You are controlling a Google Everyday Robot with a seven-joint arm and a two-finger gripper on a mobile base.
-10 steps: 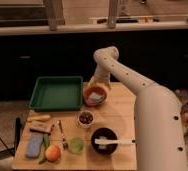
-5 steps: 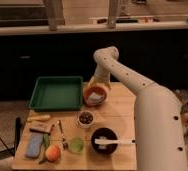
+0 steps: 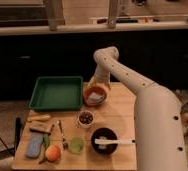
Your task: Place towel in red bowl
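Judging by how things lie, the placing is nearly finished: the towel [image 3: 94, 94] sits inside the red bowl [image 3: 96, 96], directly under the gripper [image 3: 98, 85]. What seems left is letting go, if that is not already done, and lifting clear. Whether the gripper holds the towel cannot be told.

The arm [image 3: 129, 80] reaches from the white body at the right, bends at an elbow above the table's far edge, and points down into the bowl. The green tray [image 3: 57, 93] lies just to the gripper's left; the white bowl [image 3: 86, 118] and black bowl [image 3: 106, 140] sit nearer the camera.
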